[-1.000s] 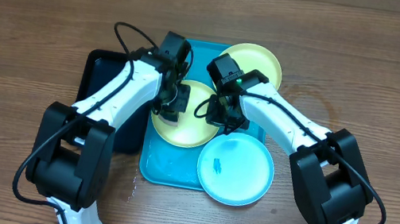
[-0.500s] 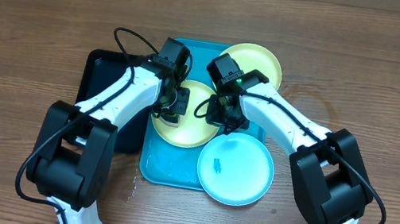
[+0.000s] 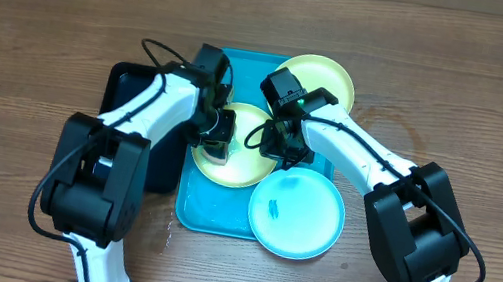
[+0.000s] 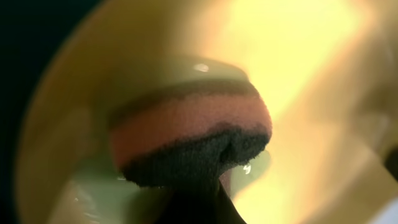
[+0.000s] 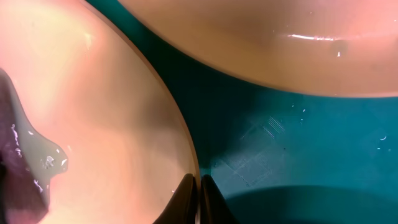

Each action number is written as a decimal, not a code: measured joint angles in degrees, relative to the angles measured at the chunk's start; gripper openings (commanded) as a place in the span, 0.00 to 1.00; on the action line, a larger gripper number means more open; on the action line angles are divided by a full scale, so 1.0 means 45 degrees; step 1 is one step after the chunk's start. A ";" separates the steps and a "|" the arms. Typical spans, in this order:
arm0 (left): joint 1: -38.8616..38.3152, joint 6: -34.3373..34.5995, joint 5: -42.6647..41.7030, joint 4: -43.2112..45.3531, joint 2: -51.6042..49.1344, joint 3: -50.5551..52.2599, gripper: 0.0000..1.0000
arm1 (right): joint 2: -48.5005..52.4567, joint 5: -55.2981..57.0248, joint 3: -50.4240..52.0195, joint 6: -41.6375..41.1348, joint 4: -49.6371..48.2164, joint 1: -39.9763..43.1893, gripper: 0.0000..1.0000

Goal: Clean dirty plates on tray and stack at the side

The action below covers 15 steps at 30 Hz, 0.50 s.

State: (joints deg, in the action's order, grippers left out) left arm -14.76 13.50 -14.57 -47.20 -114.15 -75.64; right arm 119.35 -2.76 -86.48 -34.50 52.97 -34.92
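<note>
Gripping a sponge (image 4: 186, 134) on the middle yellow-green plate (image 3: 238, 164), left pincer (image 3: 217, 131); right pincer (image 5: 199, 202) pinched on its rim.

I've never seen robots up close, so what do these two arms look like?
The left arm and right arm are white tubes with bulky black joints. A thin black cable loops off each. The left claw and right claw are black.

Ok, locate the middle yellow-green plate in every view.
Overhead: middle plate central on the tray.
Left wrist: fills the frame behind the sponge.
Right wrist: left half, rim in the right gripper.
Shared landmark: the tray, in overhead and right wrist.
</note>
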 measured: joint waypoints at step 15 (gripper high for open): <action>0.1423 -0.0704 -0.4600 -0.3113 -0.0704 -0.3871 0.04 | 0.0000 0.0005 0.0000 0.0000 0.0044 0.0000 0.04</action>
State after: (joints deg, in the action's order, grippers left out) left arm -8.36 10.33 -35.27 -61.21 -117.32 -93.06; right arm 119.35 -2.74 -86.48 -34.50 53.17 -34.92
